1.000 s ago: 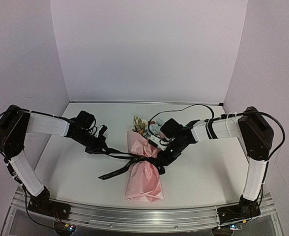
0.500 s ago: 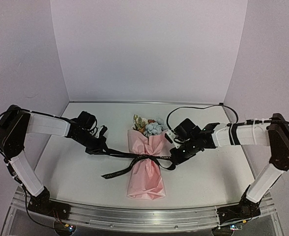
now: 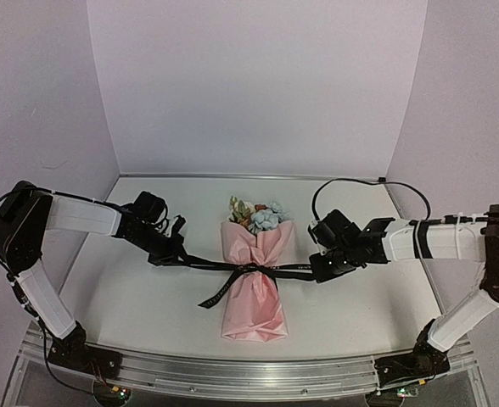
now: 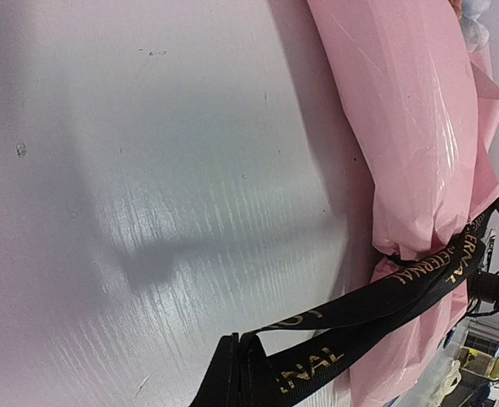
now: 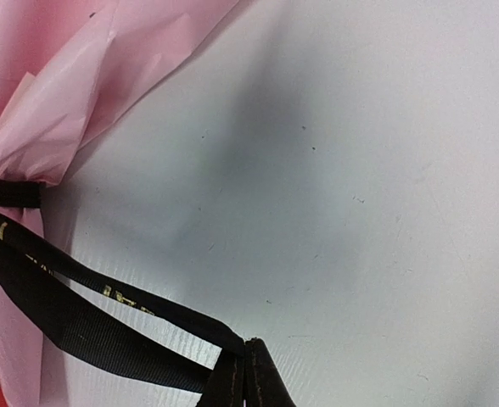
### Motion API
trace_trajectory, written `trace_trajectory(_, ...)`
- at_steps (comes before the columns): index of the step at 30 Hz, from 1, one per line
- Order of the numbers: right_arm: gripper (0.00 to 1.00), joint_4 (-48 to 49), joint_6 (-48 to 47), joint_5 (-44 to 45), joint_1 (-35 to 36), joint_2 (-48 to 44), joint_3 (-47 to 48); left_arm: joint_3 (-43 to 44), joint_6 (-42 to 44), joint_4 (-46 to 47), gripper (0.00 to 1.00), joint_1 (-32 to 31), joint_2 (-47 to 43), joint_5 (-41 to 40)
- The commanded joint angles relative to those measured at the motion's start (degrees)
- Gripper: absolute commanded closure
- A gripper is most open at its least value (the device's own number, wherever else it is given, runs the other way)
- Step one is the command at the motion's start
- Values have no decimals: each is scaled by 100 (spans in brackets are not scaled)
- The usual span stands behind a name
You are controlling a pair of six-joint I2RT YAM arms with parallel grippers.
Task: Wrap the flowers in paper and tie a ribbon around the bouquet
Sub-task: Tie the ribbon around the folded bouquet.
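- Lying lengthwise at the middle of the bench (image 3: 122, 301): the bouquet (image 3: 252, 292), blooms toward the far wall, wide paper end toward the arm bases.
- Ribbon (image 3: 203, 264): cinched round the paper's narrow waist and stretched out level to both sides. One loose tail lies on the bench, near left.
- Left jaws: pinched fully shut on a doubled ribbon strand, left of the bouquet.
- Right jaws: likewise clamped on a doubled strand, right of it.
- Purpose, as you may judge it: the opposed hold draws the knot tight while the bouquet rests flat.

A glossy white surface (image 3: 139, 297) fills the lower middle, pale lilac walls (image 3: 258, 85) above, a metal rail (image 3: 249, 374) along the bottom.
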Motion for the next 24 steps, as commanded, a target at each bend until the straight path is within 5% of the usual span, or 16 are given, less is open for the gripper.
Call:
trace_trajectory(1, 100, -734, 231, 949, -81, -211, -223, -147, -20, -145, 100, 202, -53, -513)
trace_trajectory(24, 100, -751, 1336, 1369, -417, -707, -888, -729, -240, 227, 100, 480, -209, -526)
